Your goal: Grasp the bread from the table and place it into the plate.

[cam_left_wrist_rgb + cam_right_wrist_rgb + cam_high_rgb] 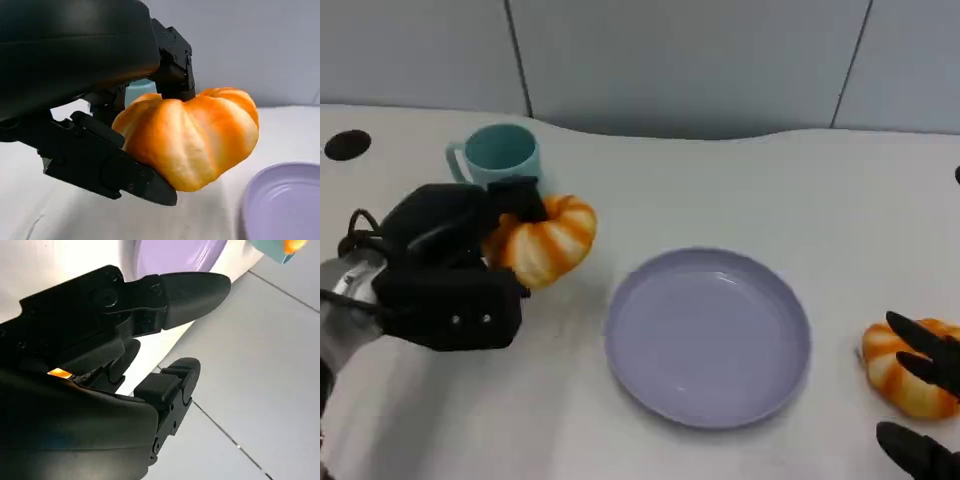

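Black left robot hand (455,265) grips the bread (548,240) beside the plate (708,335); right robot hand (925,400) spread, empty

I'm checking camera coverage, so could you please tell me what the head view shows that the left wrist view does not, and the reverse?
Head view alone: the right hand, open, beside a second bread on the table, and the plate's full outline. Left wrist view alone: a close look at the fingers under the held bread and the clear gap beneath it above the table. Both: the left hand holding that bread, the teal cup behind it, the purple plate.
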`<state>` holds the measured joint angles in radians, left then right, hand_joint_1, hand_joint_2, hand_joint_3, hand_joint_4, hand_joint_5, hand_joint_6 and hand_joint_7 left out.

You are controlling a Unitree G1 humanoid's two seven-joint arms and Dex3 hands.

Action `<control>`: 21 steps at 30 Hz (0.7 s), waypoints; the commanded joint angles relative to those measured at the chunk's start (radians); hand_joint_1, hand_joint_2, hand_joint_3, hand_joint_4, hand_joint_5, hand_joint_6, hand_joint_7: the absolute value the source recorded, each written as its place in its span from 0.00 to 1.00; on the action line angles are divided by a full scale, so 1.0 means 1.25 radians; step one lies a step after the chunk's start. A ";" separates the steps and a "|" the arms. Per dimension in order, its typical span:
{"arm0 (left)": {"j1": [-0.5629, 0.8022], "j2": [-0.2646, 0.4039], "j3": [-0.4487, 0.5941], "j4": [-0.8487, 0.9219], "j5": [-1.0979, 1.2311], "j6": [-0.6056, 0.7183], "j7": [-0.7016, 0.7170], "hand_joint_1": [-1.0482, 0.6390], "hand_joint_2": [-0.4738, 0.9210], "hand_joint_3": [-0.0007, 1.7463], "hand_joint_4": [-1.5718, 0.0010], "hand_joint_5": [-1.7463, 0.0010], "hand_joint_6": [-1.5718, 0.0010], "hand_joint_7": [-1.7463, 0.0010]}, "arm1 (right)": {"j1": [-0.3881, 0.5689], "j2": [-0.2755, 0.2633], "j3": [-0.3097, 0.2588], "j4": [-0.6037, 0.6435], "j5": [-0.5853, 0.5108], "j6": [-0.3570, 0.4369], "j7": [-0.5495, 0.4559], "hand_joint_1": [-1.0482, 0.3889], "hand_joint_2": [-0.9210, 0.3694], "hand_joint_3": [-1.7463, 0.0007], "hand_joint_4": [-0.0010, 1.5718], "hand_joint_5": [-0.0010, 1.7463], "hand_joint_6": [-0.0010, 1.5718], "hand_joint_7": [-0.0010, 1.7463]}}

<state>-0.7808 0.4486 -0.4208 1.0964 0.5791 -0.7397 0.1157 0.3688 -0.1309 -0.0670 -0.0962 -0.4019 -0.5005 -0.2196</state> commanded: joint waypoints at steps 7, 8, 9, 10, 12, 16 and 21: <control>-0.039 -0.038 0.018 -0.064 -0.088 -0.138 -0.179 0.51 0.99 0.07 0.55 0.00 0.68 0.00 | -0.006 -0.006 -0.009 0.015 0.006 -0.003 -0.012 0.49 0.00 0.81 0.52 0.01 0.39 0.00; -0.043 -0.045 0.018 -0.063 -0.089 -0.145 -0.186 0.51 0.99 0.07 0.53 0.00 0.67 0.00 | -0.006 -0.006 -0.009 0.015 0.006 -0.002 -0.012 0.49 0.00 0.81 0.52 0.01 0.39 0.00; -0.052 -0.058 0.011 -0.060 -0.082 -0.154 -0.193 0.51 0.99 0.06 0.53 0.00 0.67 0.00 | -0.006 -0.007 -0.008 0.015 0.009 -0.001 -0.010 0.49 0.00 0.81 0.53 0.01 0.39 0.00; -0.062 -0.072 0.003 -0.054 -0.072 -0.165 -0.194 0.52 1.00 0.07 0.52 0.00 0.66 0.00 | -0.005 -0.007 -0.008 0.015 0.011 -0.002 -0.009 0.49 0.00 0.81 0.53 0.01 0.39 0.00; -0.087 -0.095 -0.023 -0.037 -0.041 -0.180 -0.192 0.51 1.00 0.08 0.51 0.00 0.66 0.00 | -0.003 -0.008 -0.008 0.016 0.013 -0.004 -0.008 0.49 0.00 0.81 0.52 0.00 0.39 0.00; -0.117 -0.117 -0.055 -0.006 0.002 -0.191 -0.182 0.47 1.00 0.12 0.51 0.00 0.67 0.00 | -0.001 -0.007 -0.008 0.016 0.015 -0.003 -0.007 0.48 0.00 0.81 0.52 0.00 0.39 0.00; -0.147 -0.176 -0.102 0.038 0.073 -0.163 -0.132 0.48 1.00 0.18 0.47 0.00 0.62 0.00 | 0.002 -0.007 -0.007 0.015 0.019 -0.008 -0.006 0.49 0.00 0.82 0.52 0.00 0.39 0.00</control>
<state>-0.9335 0.2491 -0.5240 1.1183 0.6368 -0.9565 -0.0832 0.3668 -0.1311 -0.0654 -0.0811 -0.3931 -0.5021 -0.2228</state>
